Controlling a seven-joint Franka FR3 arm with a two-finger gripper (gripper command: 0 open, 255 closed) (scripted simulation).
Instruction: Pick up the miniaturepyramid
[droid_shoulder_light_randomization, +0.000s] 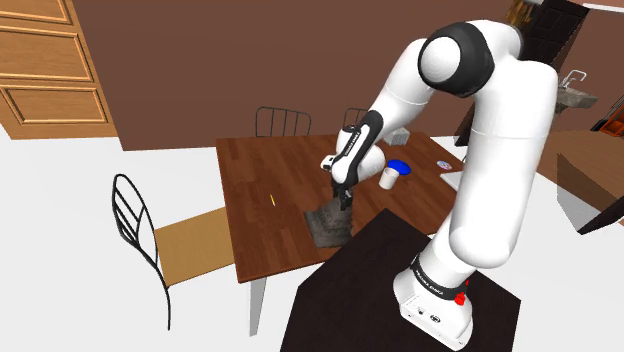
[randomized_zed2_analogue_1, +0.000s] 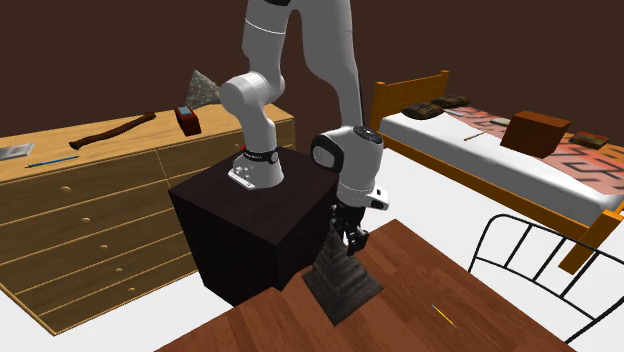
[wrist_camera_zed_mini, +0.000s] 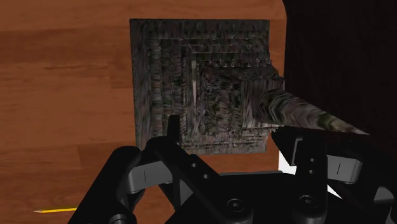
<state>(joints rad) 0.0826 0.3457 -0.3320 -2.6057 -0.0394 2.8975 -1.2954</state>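
Observation:
The miniature pyramid is a grey, mottled, stepped piece with a thin spire, standing on the brown wooden table near the edge by the stand. My gripper hangs beside its spire, pointing down. In the second exterior view the gripper is down beside the top of the pyramid. In the wrist view the fingers stand apart, open, with the gripper off to one side of the upper steps of the pyramid. Its spire rises outside the gap between them, past the right finger. I see no finger pressing on it.
A yellow pencil lies on the table beyond the pyramid. A white cup and a blue plate stand farther back. The dark stand touches the table edge beside the pyramid. A wire chair stands at the table's side.

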